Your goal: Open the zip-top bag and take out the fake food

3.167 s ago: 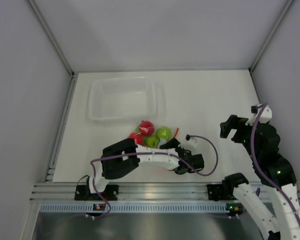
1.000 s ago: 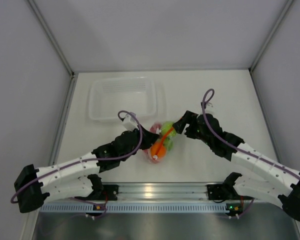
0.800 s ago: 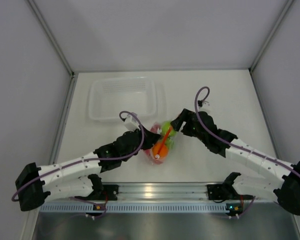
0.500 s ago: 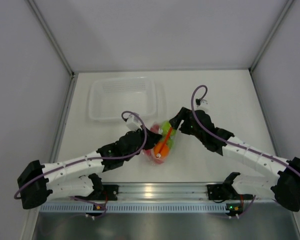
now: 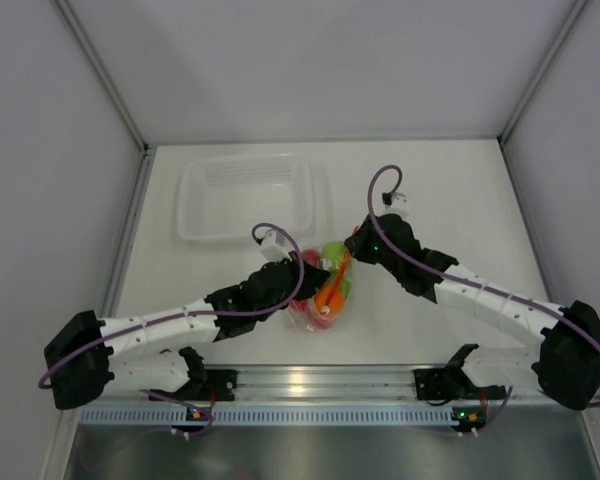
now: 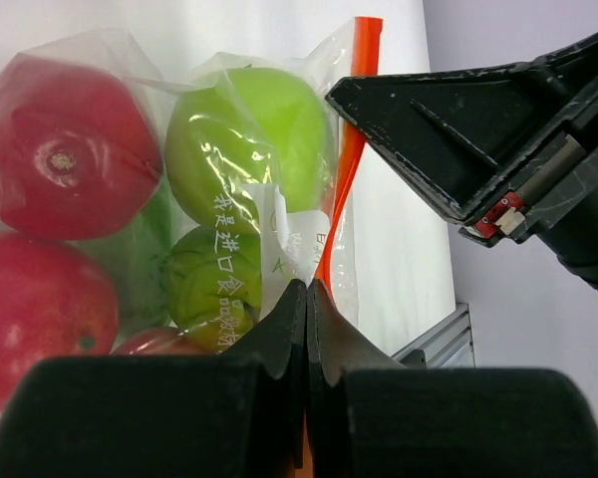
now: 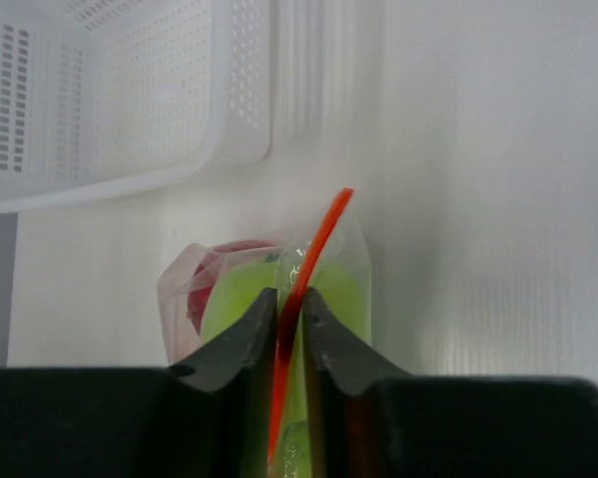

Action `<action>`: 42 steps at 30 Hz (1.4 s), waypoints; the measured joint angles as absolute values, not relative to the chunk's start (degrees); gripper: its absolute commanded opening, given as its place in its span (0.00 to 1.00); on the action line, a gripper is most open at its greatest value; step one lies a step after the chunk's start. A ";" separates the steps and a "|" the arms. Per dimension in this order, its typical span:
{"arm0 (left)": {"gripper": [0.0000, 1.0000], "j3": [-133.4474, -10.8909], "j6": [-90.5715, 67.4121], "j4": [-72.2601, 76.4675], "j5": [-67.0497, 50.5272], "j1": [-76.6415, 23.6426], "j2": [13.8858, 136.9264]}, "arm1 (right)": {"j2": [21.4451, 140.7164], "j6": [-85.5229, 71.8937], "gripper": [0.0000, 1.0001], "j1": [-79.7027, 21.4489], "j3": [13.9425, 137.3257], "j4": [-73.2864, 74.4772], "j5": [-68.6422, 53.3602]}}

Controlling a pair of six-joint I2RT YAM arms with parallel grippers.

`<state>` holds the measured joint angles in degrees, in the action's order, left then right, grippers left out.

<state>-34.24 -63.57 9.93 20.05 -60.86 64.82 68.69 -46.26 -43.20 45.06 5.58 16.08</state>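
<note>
Checking from the left for anything hidden. Found the left gripper (image 5: 318, 270) with both fingers (image 6: 274, 339) pressed flat together on the clear film of the zip-top bag (image 5: 325, 292), close to its orange zipper strip (image 6: 345, 169). Could not see the pinched film itself behind the black fingers in the left wrist view. Counted two red and two lime-green pieces of fake food (image 6: 65, 164) through the film there, plus one more red piece cut off at the lower edge. Could not confirm a full count from overhead, only red, green and orange patches. Found the right gripper (image 7: 290, 299) astride the zipper strip, fingers drawn in close on either side. Cannot tell whether clamped on it or a sliver apart. Lost the lower end of the strip behind those fingers.

Located the bag right of and nearer than the perforated white basket (image 5: 245, 195), apart from it, over the white table (image 5: 430, 190) between the two grippers. Cannot tell whether resting or lifted. Traced the long axis along the strip overhead: near-left to far-right, steeply angled. Noted the mouth edge turned toward the right gripper.
</note>
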 measured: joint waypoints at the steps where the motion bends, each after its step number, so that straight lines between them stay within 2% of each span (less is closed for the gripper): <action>1: 0.00 -34.24 -63.55 9.93 20.12 -60.86 64.82 | 69.12 -45.82 0.06 -43.16 45.08 5.56 15.99; 2: 0.00 -34.24 -63.55 9.93 20.23 -60.86 64.79 | 69.54 -45.54 0.00 -43.09 45.10 5.54 15.94; 6: 0.00 -34.24 -62.92 9.93 20.58 -60.86 64.75 | 70.72 -42.39 0.00 -43.05 45.23 5.17 15.44; 9: 0.32 -34.24 -60.66 9.89 20.67 -60.86 64.23 | 71.16 -38.54 0.00 -42.94 45.45 4.10 13.80; 10: 0.53 -34.26 -59.64 9.78 20.64 -60.86 63.92 | 71.29 -36.88 0.00 -42.85 45.47 3.53 12.80; 14: 0.85 -36.12 -55.02 6.26 20.34 -60.07 63.13 | 71.66 -29.39 0.00 -42.09 46.37 2.85 7.64; 17: 0.90 -38.39 -51.35 2.70 19.88 -57.47 62.83 | 71.66 -24.38 0.00 -41.78 48.51 3.36 4.73; 26: 0.95 -43.16 -32.93 -4.73 15.81 -50.33 53.87 | 71.33 -10.11 0.00 -41.41 59.07 10.07 -9.67; 32: 0.94 -43.72 -18.90 -3.11 5.54 -50.33 48.47 | 68.97 -1.04 0.00 -41.54 62.26 17.19 -20.38; 42: 0.97 -41.78 -9.47 2.46 -2.55 -50.33 46.04 | 62.67 10.17 0.00 -42.11 62.67 24.62 -32.42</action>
<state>-41.78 -9.47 2.46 -2.55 -50.33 46.04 62.67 10.17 -42.11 62.67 24.62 -32.42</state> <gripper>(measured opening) 0.965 0.012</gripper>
